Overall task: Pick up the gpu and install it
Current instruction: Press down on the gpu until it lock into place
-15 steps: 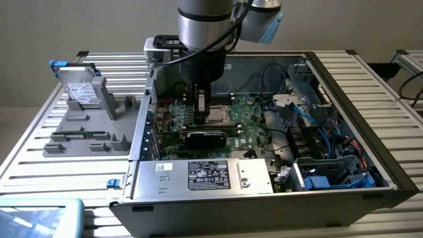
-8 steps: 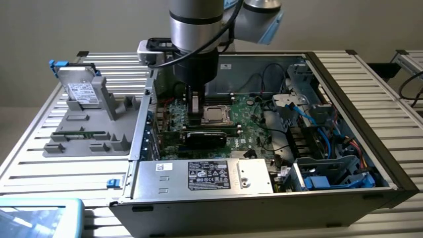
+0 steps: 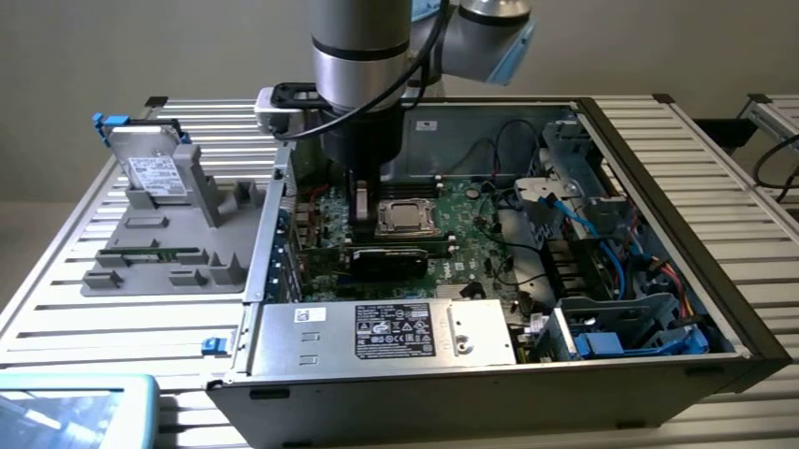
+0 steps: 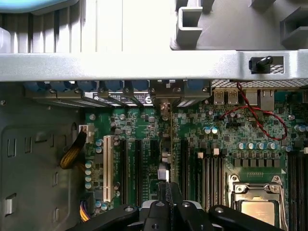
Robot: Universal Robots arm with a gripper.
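The gpu stands on edge among the motherboard's expansion slots inside the open computer case, its black cooler facing the power supply. In the wrist view the gpu is seen edge-on as a thin green line running to its silver bracket at the case's rear wall. My gripper reaches straight down into the case. The gripper is shut on nothing.
The CPU socket lies just beside the card and the power supply sits at the case's near side in the exterior view. A grey parts holder at the exterior view's left carries a hard drive and a memory stick. Blue cables crowd the case's other side.
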